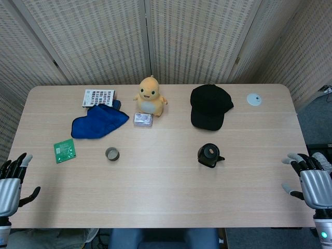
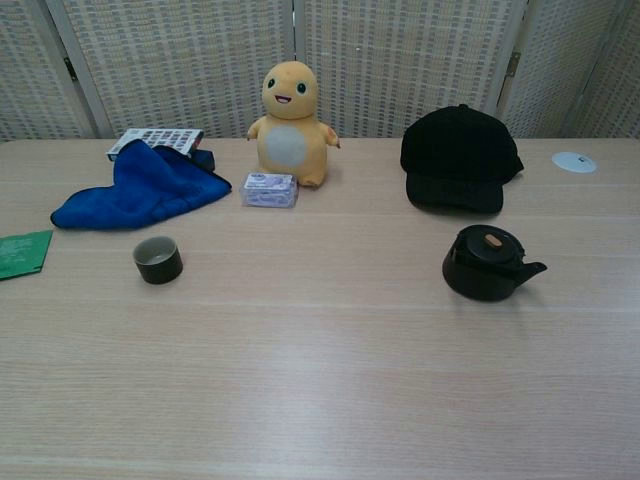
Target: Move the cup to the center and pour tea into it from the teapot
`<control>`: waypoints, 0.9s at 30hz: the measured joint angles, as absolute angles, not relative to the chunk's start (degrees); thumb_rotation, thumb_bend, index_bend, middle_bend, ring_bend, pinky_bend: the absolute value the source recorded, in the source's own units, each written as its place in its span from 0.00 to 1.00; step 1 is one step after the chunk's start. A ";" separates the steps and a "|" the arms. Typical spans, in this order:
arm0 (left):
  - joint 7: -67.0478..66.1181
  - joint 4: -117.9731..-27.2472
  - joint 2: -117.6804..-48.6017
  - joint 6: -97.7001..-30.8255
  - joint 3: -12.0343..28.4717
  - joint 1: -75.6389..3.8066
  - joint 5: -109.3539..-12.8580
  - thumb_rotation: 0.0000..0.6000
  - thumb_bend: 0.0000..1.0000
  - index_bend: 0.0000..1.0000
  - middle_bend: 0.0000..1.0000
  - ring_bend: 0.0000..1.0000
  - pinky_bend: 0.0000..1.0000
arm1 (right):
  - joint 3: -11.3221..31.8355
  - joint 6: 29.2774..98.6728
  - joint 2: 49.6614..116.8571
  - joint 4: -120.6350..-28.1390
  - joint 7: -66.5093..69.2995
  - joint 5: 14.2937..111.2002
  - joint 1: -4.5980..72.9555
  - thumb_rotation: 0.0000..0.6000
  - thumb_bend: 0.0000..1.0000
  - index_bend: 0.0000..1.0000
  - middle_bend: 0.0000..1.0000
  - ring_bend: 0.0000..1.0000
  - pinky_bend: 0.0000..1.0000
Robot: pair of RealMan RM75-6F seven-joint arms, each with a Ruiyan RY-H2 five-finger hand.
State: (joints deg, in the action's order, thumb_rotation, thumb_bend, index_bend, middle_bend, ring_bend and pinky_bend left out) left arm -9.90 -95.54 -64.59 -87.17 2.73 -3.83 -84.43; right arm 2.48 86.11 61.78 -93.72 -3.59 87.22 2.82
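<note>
From the head view, your left hand [image 1: 10, 184] and right hand [image 1: 311, 184] are cropped at the frame's lower corners; the chest view crops the green card [image 2: 22, 253] at its left edge.

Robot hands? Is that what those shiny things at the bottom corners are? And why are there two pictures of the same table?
Yes, they belong to a robot with two arms. The left hand and right hand wait at the table's edges, fingers spread, holding nothing. One picture comes from a camera on the robot's head, looking down. The other comes from its chest, looking across, and shows no hands. On the table sit a small cup, a black teapot, a yellow toy, a blue cloth, a black cap, a green card, a small packet, a patterned box and a white disc. The job is pouring tea into the cup.
</note>
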 measured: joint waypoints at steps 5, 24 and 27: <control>-10.40 -95.91 -64.59 -86.56 2.70 -4.20 -84.60 1.00 0.27 0.00 0.03 0.11 0.05 | 2.40 86.17 61.76 -93.56 -3.40 87.07 2.61 1.00 0.05 0.33 0.24 0.17 0.22; -5.41 -95.75 -61.53 -82.06 3.94 -8.52 -86.75 1.00 0.27 0.00 0.03 0.12 0.05 | 3.19 87.19 60.52 -93.78 -2.99 87.32 2.47 1.00 0.09 0.33 0.24 0.17 0.22; -3.73 -95.33 -61.04 -79.51 4.33 -10.52 -87.24 1.00 0.27 0.00 0.03 0.12 0.05 | 3.12 86.92 60.39 -93.93 -3.03 87.60 2.64 1.00 0.10 0.33 0.24 0.17 0.22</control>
State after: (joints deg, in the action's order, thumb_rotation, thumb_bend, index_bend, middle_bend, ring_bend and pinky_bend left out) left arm -3.73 -95.33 -61.04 -79.51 4.33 -10.52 -87.24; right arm 3.12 86.92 60.39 -93.93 -3.03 87.60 2.64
